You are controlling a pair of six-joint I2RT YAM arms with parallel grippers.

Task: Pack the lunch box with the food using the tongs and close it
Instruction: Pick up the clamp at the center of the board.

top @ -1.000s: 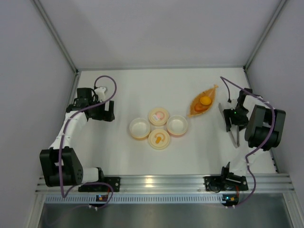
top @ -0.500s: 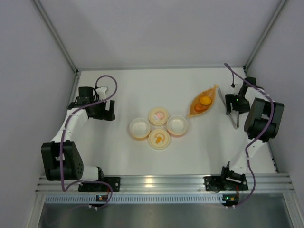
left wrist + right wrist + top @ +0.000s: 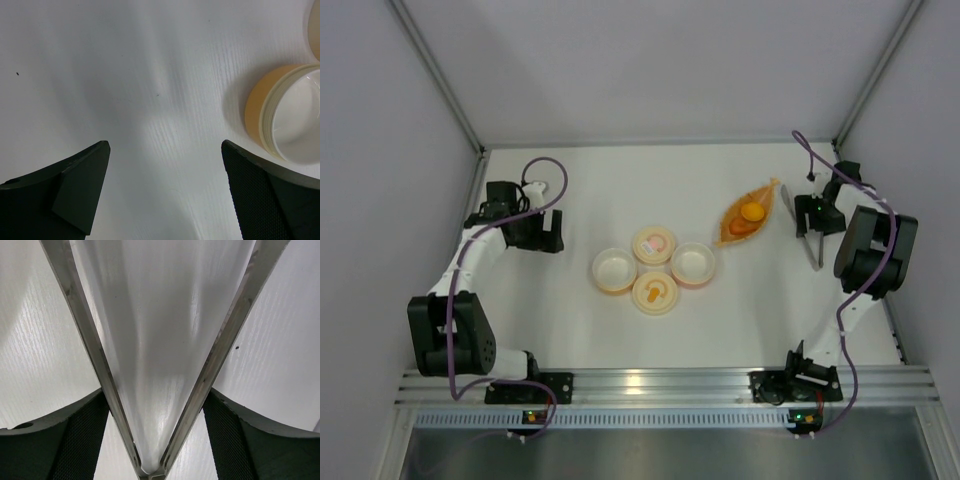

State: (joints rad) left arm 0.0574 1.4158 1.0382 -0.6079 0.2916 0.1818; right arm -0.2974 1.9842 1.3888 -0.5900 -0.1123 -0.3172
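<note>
Seen from above, the white counter (image 3: 620,190) carries the lunch box at its centre: we see the yellow-orange tub (image 3: 614,270) on the left and the pink tub (image 3: 692,264) on the right, both uncovered. Their two cream lids lie between them, the pink-marked lid (image 3: 654,245) above and the orange-marked lid (image 3: 656,292) below, each just beside both tubs. The food rests to the upper right in an orange leaf-shaped dish (image 3: 765,195), the round ball (image 3: 752,211) above the small wedge (image 3: 740,226). At the left of the frame the left gripper (image 3: 545,238) hangs with its jaws spread wide and nothing between them. In its wrist view (image 3: 164,147) we see bare counter between the fingers and the yellow-orange tub (image 3: 260,120) at the right edge. At the right of the frame, just beside the dish, the right gripper (image 3: 812,222) pinches the tongs (image 3: 817,250). In its wrist view (image 3: 156,395) the two metal arms of the tongs (image 3: 85,340) form a V joined at the bottom edge, one finger pressed against the outside of each arm.
</note>
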